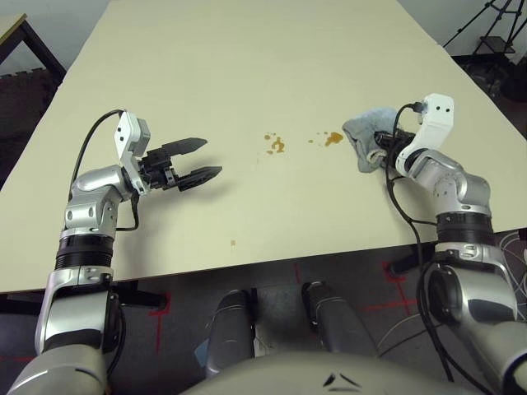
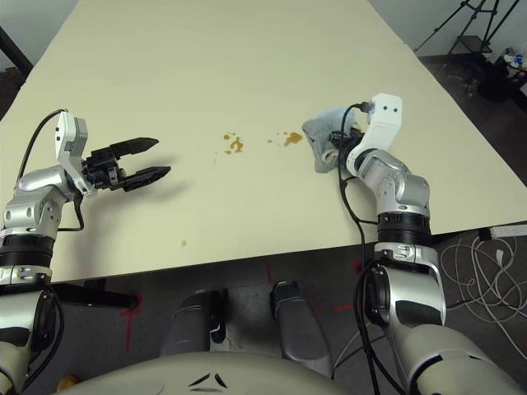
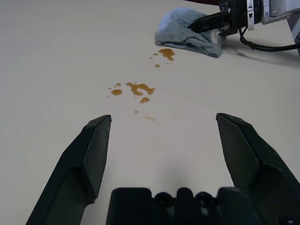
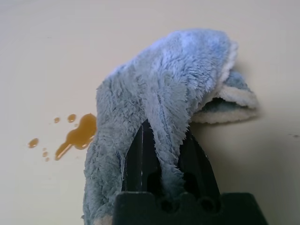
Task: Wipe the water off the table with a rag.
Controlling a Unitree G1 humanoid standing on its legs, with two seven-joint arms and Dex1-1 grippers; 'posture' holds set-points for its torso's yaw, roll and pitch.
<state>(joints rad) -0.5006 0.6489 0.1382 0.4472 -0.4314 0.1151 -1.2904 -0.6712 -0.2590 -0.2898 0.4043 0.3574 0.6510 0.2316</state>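
The blue-grey rag [image 1: 362, 136] lies bunched on the cream table [image 1: 247, 66] at the right, and my right gripper [image 1: 380, 145] is shut on it, the cloth folded up between the two fingers [image 4: 140, 159]. Amber water sits in two small clusters: one [image 1: 333, 138] just left of the rag, almost touching it, and another [image 1: 275, 146] further left near the table's middle. My left gripper [image 1: 202, 160] hovers open over the left part of the table, its fingers [image 3: 89, 154] pointing toward the nearer cluster [image 3: 136, 89], nothing between them.
A tiny yellowish speck [image 1: 233, 243] lies near the table's front edge. The front edge runs just below both arms. A black tripod [image 1: 494, 33] stands on the floor beyond the right far corner. Dark cables trail from the right wrist.
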